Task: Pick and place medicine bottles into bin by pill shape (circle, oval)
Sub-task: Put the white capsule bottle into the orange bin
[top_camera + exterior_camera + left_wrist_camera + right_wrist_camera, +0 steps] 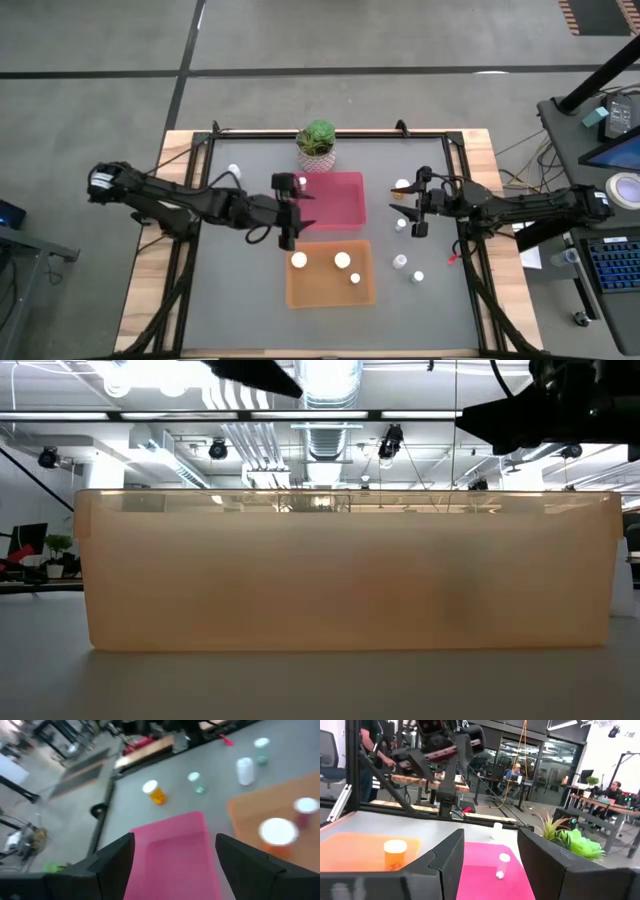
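The left pincer [292, 212] is hanging over the left side of the pink bin [330, 199], fingers spread wide and gripping nothing, the pink floor showing bare between them in its own wrist view. The right pincer [413, 208] is hovering over the table [240, 290] on the right side, jaws parted and empty, with loose medicine bottles [401, 225] sitting around it: one by its upper finger, one beside its lower finger, two more nearer the front. The grey table is carrying the pink bin at centre and the orange bin [331, 273] just in front of it, the two nearly touching. Three white-capped bottles are standing in the orange bin, one small bottle is lying in the pink bin's far-left corner, and another is standing alone on the left of the table. A green potted plant [317, 141] is sitting at the far edge behind the pink bin. Beyond the table, the right wrist view is showing people seated at desks in a workshop room.
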You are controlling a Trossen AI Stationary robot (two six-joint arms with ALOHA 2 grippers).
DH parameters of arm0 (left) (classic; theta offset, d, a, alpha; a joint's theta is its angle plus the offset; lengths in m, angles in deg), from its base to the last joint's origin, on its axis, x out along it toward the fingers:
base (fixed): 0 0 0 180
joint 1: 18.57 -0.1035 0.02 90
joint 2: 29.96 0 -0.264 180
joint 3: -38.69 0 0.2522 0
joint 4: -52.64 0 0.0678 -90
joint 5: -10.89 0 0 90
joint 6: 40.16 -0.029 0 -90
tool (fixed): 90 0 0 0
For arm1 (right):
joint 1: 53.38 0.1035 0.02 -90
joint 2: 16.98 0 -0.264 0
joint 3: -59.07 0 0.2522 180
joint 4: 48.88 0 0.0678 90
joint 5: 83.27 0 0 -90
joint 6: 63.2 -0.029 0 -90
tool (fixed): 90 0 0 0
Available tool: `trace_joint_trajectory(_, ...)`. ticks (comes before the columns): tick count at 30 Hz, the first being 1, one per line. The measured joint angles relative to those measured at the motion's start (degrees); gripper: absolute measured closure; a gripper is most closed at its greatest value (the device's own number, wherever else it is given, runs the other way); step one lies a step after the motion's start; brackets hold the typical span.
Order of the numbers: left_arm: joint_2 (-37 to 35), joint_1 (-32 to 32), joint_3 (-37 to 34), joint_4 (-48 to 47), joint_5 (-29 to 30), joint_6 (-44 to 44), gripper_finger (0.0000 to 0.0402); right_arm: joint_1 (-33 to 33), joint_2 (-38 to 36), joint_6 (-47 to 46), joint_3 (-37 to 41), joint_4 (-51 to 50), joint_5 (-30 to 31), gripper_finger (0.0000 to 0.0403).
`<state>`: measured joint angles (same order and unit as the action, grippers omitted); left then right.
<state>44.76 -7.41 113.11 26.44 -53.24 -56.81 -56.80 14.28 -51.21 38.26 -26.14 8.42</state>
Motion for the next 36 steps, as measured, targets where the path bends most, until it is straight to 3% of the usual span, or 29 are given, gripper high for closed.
trace_joint_trajectory(9, -5.8, -5.8, -11.9, 18.4, 0.1, -5.1, 0.0139, 0.0, 0.1, -7.8, 0.0, -1.9, 1.8, 0.0225)
trace_joint_trajectory(19, -6.3, -12.0, -16.0, 26.9, 1.9, -4.9, 0.0139, 0.0, 0.8, -21.2, 0.0, -3.7, 6.0, 0.0225)
trace_joint_trajectory(29, -6.2, -15.9, -16.0, 25.6, 3.6, -5.9, 0.0139, 0.0, 1.2, -30.9, 0.0, -3.7, 6.1, 0.0225)
trace_joint_trajectory(33, -6.8, -17.3, -15.6, 19.5, 9.5, 0.5, 0.0139, 0.0, 1.2, -31.2, 0.0, -3.7, 6.1, 0.0225)
trace_joint_trajectory(36, -8.7, -19.5, -14.8, 11.0, 10.8, 7.0, 0.0139, 0.0, 1.2, -30.4, 0.0, -3.7, 6.1, 0.0225)
